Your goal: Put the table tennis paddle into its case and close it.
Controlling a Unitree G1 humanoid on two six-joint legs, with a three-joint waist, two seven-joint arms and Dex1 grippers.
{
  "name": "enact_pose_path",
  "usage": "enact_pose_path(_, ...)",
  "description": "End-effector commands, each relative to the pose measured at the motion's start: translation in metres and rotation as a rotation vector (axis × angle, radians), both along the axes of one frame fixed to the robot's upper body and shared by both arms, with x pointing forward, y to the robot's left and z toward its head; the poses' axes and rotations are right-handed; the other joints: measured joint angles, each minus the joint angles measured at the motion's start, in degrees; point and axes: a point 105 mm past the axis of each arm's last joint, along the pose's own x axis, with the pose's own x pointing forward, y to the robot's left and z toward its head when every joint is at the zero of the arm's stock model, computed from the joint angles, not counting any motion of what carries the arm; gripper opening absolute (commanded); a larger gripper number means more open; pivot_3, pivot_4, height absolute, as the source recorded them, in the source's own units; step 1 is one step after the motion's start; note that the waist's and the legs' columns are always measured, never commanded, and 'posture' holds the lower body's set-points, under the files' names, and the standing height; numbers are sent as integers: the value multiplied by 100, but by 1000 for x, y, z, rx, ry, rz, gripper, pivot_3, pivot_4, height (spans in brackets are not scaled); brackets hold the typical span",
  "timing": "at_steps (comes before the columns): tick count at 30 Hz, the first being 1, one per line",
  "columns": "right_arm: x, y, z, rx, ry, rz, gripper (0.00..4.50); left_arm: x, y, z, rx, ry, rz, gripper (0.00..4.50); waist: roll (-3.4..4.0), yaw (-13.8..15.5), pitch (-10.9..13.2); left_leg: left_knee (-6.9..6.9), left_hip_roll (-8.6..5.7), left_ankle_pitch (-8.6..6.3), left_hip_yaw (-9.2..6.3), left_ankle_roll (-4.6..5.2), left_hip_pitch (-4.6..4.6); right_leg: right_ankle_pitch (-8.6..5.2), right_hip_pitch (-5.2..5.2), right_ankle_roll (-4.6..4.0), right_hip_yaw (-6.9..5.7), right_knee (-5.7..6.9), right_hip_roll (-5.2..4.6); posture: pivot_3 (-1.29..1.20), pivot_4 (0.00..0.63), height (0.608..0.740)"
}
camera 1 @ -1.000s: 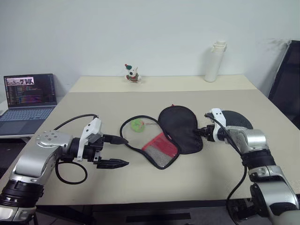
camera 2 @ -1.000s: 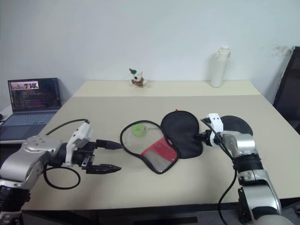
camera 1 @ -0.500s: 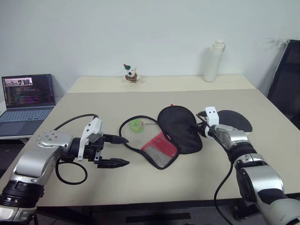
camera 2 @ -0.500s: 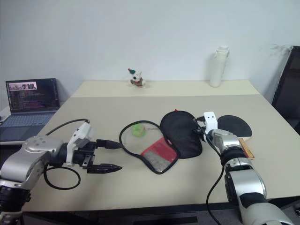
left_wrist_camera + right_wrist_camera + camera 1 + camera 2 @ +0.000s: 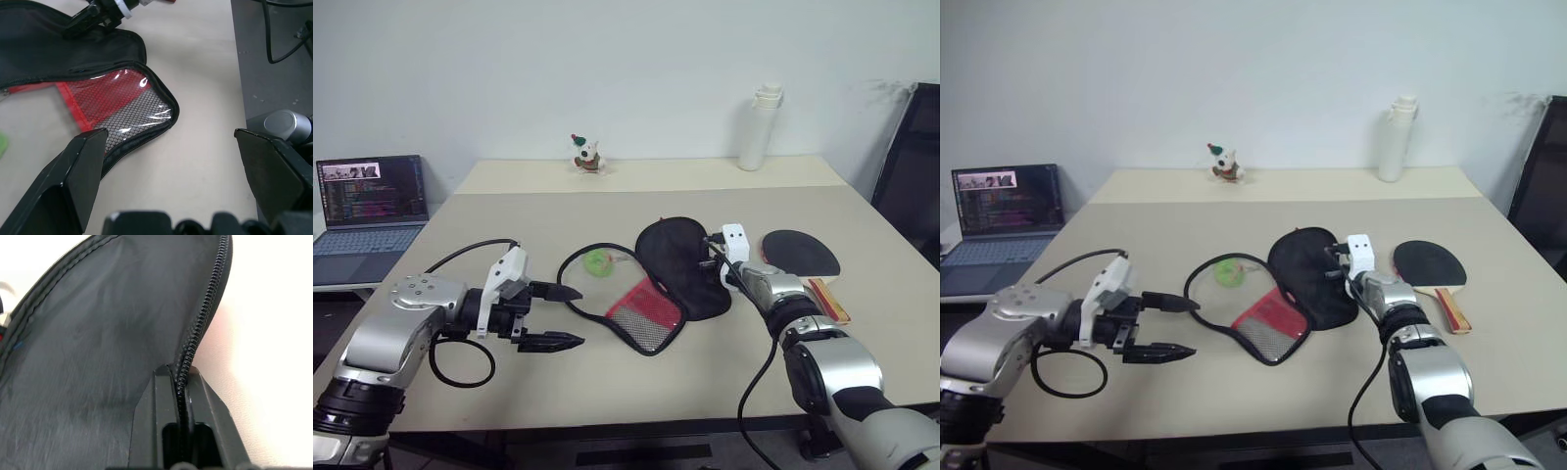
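The case [image 5: 677,257] lies unzipped mid-table, its black flap spread flat and its red mesh end [image 5: 112,98] toward me. My right gripper [image 5: 710,258] is at the flap's right edge, and its fingers [image 5: 161,401] are shut on the zip edge [image 5: 205,318]. The table tennis paddle [image 5: 798,252] lies flat just right of the case, black face up, with its striped handle [image 5: 829,300] pointing at me. My left gripper [image 5: 578,315] hovers open left of the red end, nothing between its fingers [image 5: 83,166].
A small green ball [image 5: 599,260] rests inside the case's zip loop. A laptop [image 5: 372,201] stands off the table's left side. A white bottle [image 5: 759,127] and a small toy figure [image 5: 589,154] sit at the far edge. A black chair [image 5: 913,176] stands at the right.
My right gripper moved left and forward to the flap's edge and shut on it. The flap shifted a little left, and the paddle now shows in full. The left arm stayed still.
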Motion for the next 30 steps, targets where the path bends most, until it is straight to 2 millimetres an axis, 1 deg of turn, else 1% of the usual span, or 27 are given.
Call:
enact_pose_path(1, 10, 1, 27, 101, -54, -71, 31, -1, 1, 12, -1, -49, 2, 4500, 0, 0, 0, 0, 0, 0, 1, 0, 1, 0, -1, -1, 1, 1, 0, 0, 150, 740)
enact_pose_path(4, 12, -5, 30, 133, -48, -127, 31, -1, 1, 12, 0, -49, -1, 4500, 0, 0, 0, 0, 0, 0, 4, 0, 0, 1, 0, -1, 1, 0, 0, 0, 150, 740)
enact_pose_path(9, 15, -24, 29, 203, -9, -265, 31, 0, 0, 12, 1, -49, -8, 4500, 0, 2, 0, -1, 0, 0, 7, 0, -1, 1, -1, -1, 4, -2, -1, 0, 150, 740)
enact_pose_path(11, 14, -31, 25, 227, 21, -320, 31, 0, -1, 12, 2, -50, -10, 4500, 0, 2, 0, -1, 0, 0, 7, 0, -1, 1, -1, -1, 5, -2, -2, 0, 150, 740)
enact_pose_path(18, 11, -42, 14, 248, 71, -428, 31, 2, -1, 11, 3, -49, -16, 4500, 0, 2, 0, -1, -1, 0, 9, 0, 0, 1, -1, -1, 7, -1, -2, 0, 150, 740)
enact_pose_path(21, 10, -51, 8, 264, 87, -506, 31, 4, -3, 10, 4, -49, -21, 4500, 0, 2, 0, -1, -1, 0, 10, 0, 0, 1, 0, -1, 7, -1, -2, 0, 150, 740)
enact_pose_path(25, 9, -55, 7, 276, 84, -570, 31, 5, -3, 10, 3, -50, -25, 4500, -2, 11, -1, -1, -1, 0, 9, 0, 1, 1, 1, 0, 7, -1, -2, 0, 150, 740)
enact_pose_path(30, 9, -54, 8, 291, 68, -592, 31, 6, -3, 10, 3, -52, -29, 4500, -3, 19, -2, 0, -1, 0, 8, 0, 0, 2, 2, 2, 8, -2, -7, 0, 150, 740)
